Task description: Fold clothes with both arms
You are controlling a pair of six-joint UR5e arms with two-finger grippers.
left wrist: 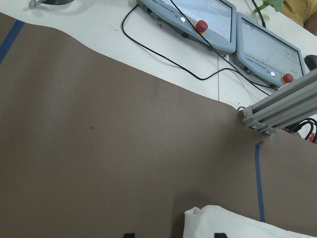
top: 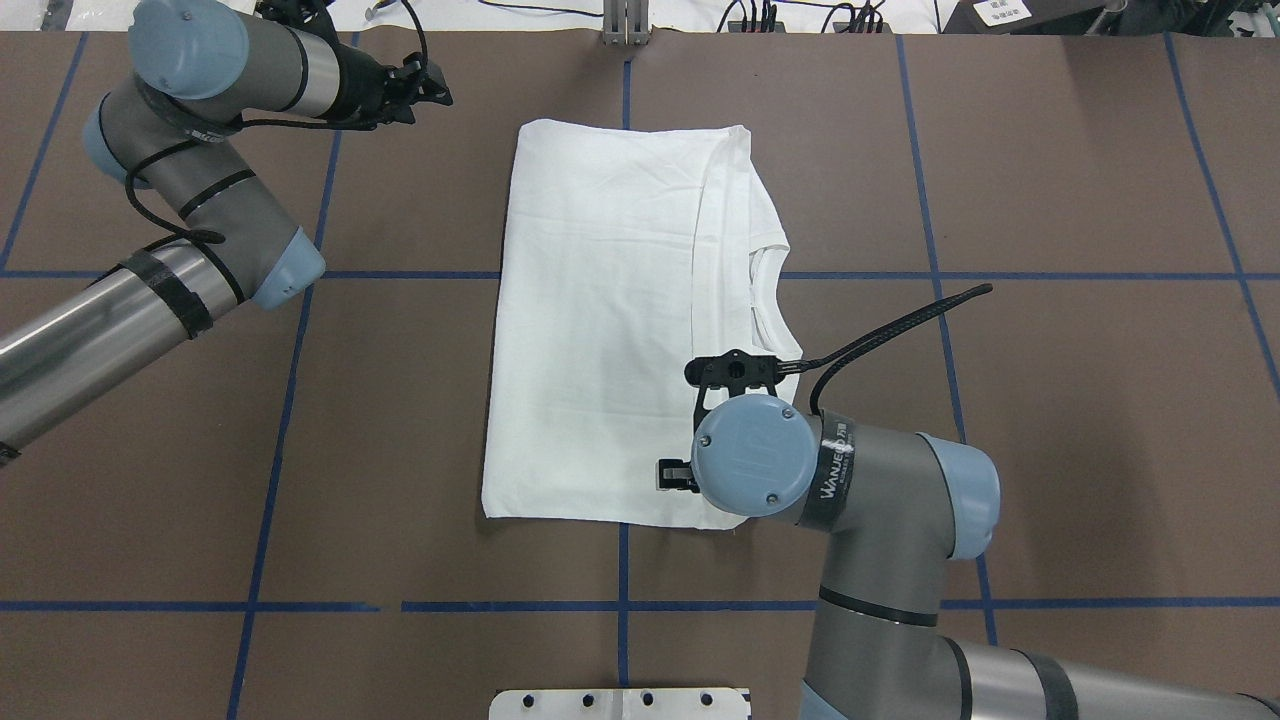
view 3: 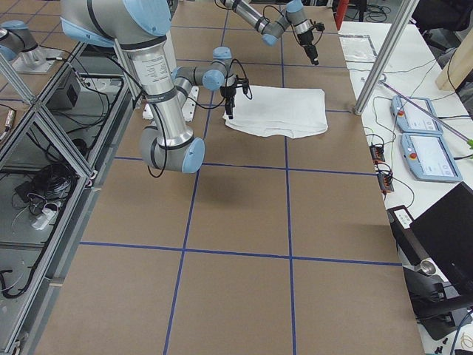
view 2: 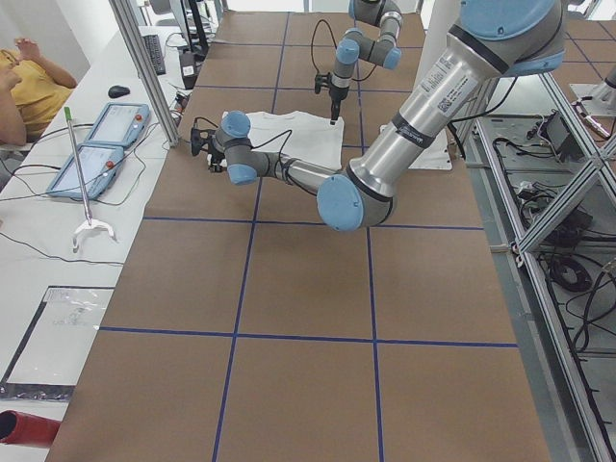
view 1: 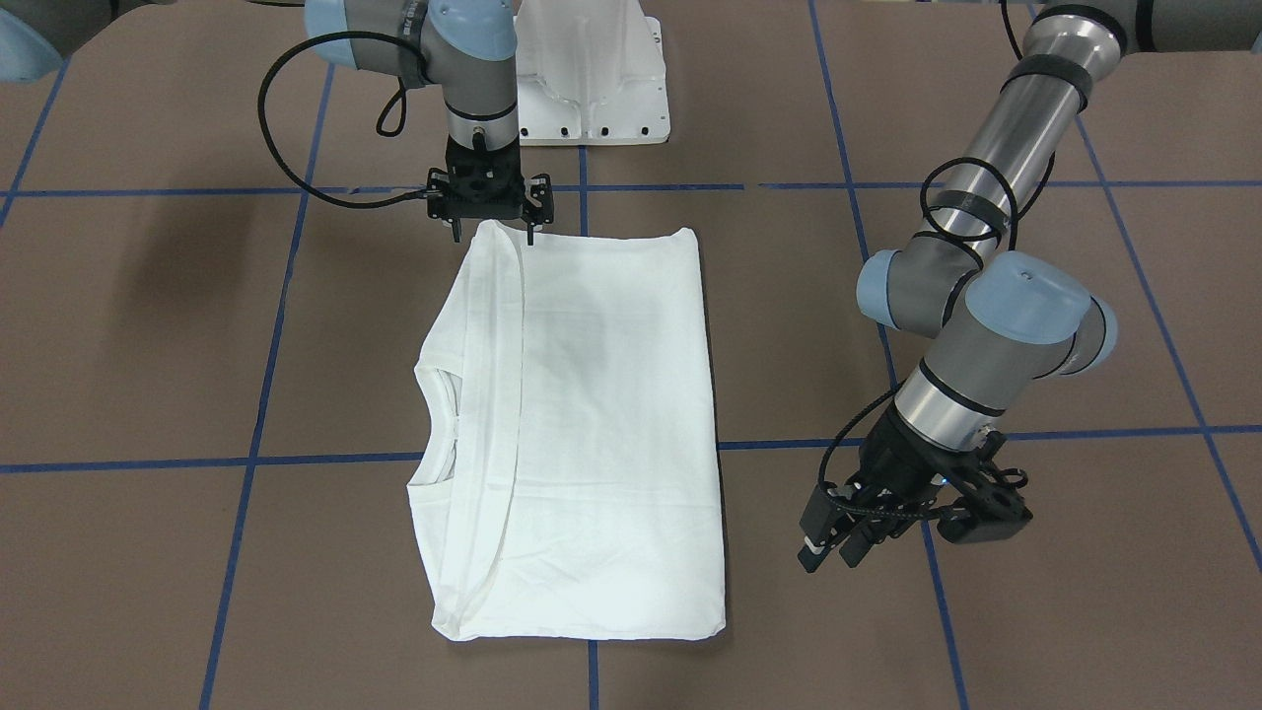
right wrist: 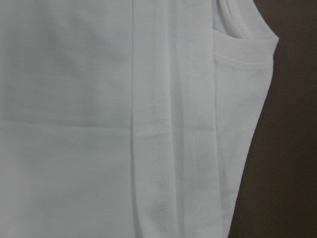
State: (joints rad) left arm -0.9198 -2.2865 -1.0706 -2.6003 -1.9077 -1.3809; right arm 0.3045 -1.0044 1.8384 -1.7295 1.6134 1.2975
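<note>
- White cloth lies flat in the middle of the brown counter. It is the T-shirt, folded into a long, neat block.
- Its round collar shows on the side toward the robot's right, with a folded strip of cloth beside it.
- The right gripper points straight down over the shirt corner nearest the robot, on the collar side. Its fingers are spread apart and hold nothing. It is not clear whether the tips touch the cloth.
- The left gripper hangs over bare counter near the far edge. It is near the shirt's far corner but apart from it. Its fingers are apart too, and empty.
- Thin blue tape lines cross the counter.
- By the robot, a white metal base sits at the counter's edge.
</note>
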